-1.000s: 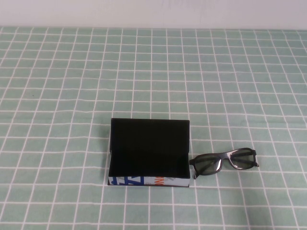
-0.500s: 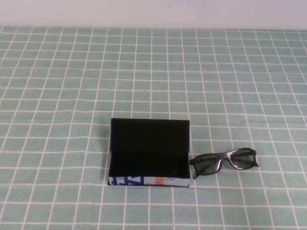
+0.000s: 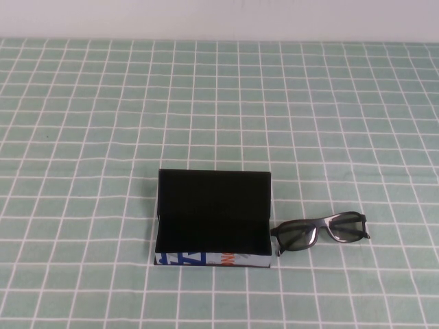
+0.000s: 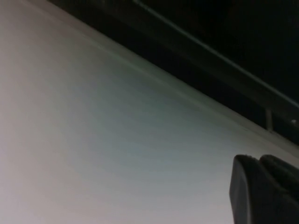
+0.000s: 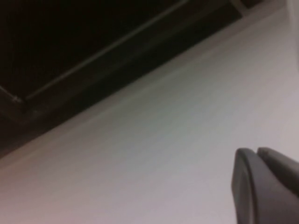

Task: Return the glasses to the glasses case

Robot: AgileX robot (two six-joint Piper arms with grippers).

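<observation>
Nothing has moved: glasses (image 3: 321, 232) lie beside the open glasses case (image 3: 212, 218); light, slippery, best gripped at the bridge. Left gripper (image 4: 266, 189) and right gripper (image 5: 266, 184) are moving high off the table, fingers seemingly pressed together.

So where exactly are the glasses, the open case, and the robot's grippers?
glasses (image 3: 321, 233), high view, on the frame's bridge.
glasses case (image 3: 209, 233), high view, on its black lining.
left gripper (image 4: 261, 189), left wrist view, on a dark fingertip.
right gripper (image 5: 261, 184), right wrist view, on a dark fingertip.
</observation>
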